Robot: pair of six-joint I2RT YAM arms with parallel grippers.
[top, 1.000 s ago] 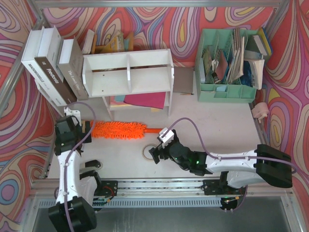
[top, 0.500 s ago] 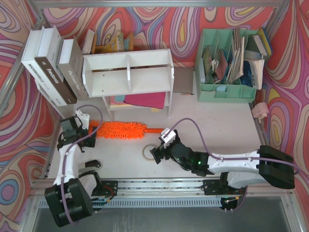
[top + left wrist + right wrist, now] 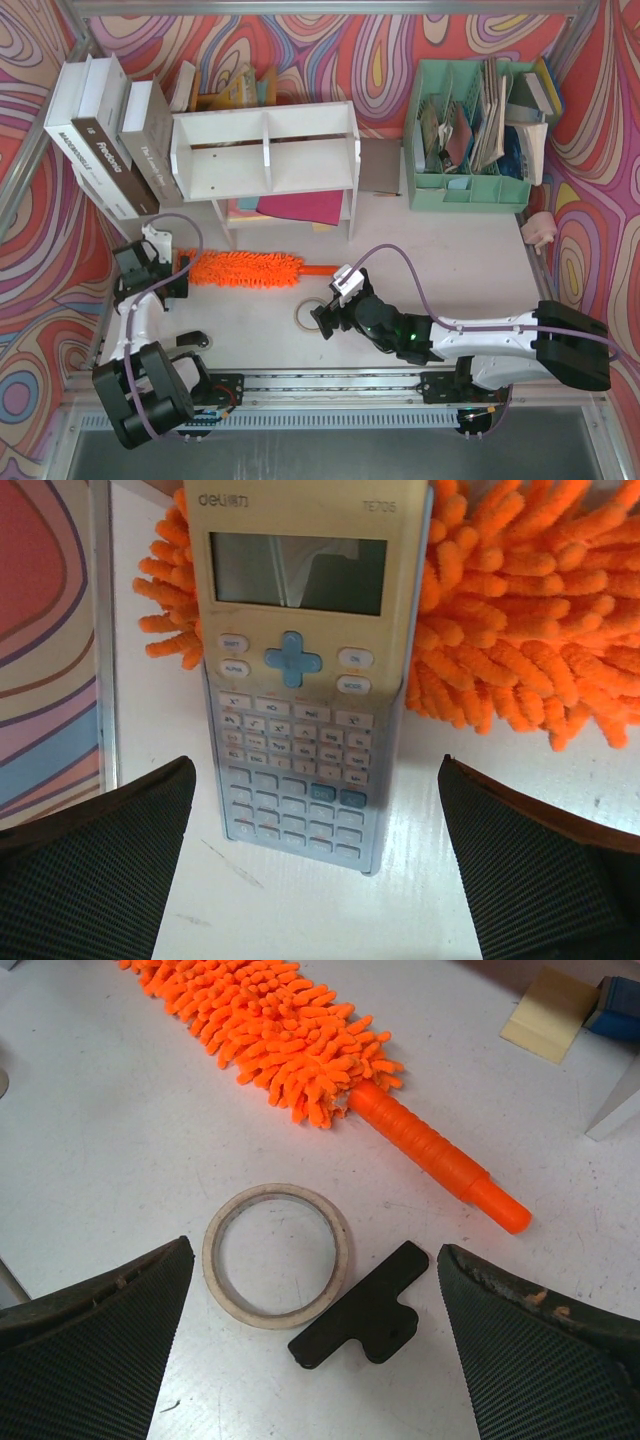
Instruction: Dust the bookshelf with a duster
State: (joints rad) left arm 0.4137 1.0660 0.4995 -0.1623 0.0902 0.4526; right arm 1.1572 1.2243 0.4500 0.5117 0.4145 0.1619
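The white bookshelf (image 3: 265, 150) stands at the back of the table, its two compartments facing the camera. The fluffy orange duster (image 3: 245, 269) lies flat in front of it, handle (image 3: 440, 1160) pointing right. My left gripper (image 3: 172, 270) is open at the duster's left tip, hovering over a pale calculator (image 3: 300, 680) that lies partly on the orange fibres (image 3: 520, 630). My right gripper (image 3: 322, 322) is open below the handle end, over a tape ring (image 3: 277, 1253) and a small black part (image 3: 365, 1310). Neither gripper holds anything.
Big books (image 3: 105, 135) lean at the shelf's left. A mint-green organizer (image 3: 475, 130) full of papers stands back right. Coloured paper (image 3: 300, 208) lies under the shelf. A small pink object (image 3: 538, 230) sits by the right wall.
My left arm has folded lower and its gripper has shifted slightly by the duster's left tip. The right arm has barely moved.
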